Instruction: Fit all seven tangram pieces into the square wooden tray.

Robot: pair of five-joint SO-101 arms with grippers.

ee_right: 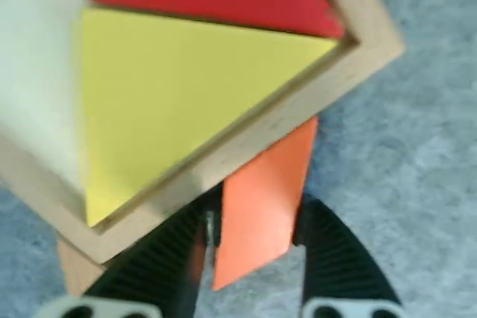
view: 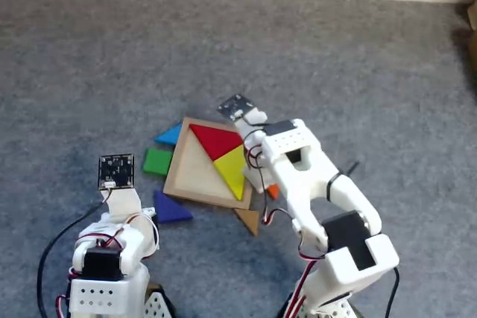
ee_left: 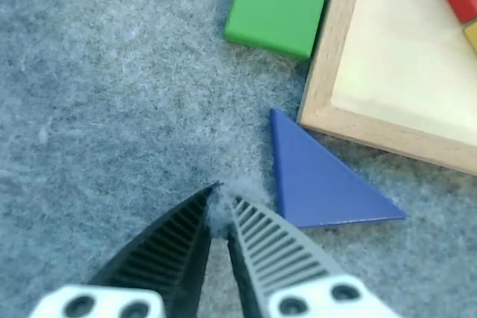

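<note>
The right end effector [ee_right: 250, 258] pinches the orange piece [ee_right: 261, 199] just right of the tray [ee_right: 298, 102]. It should lift clear of the rim before swinging inward. The left end effector [ee_left: 222, 221] sits pressed together, empty.

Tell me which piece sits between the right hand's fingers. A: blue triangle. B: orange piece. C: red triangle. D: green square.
B: the right wrist view shows the orange piece between the fingers of the right hand, just outside the rim of the tray.
</note>
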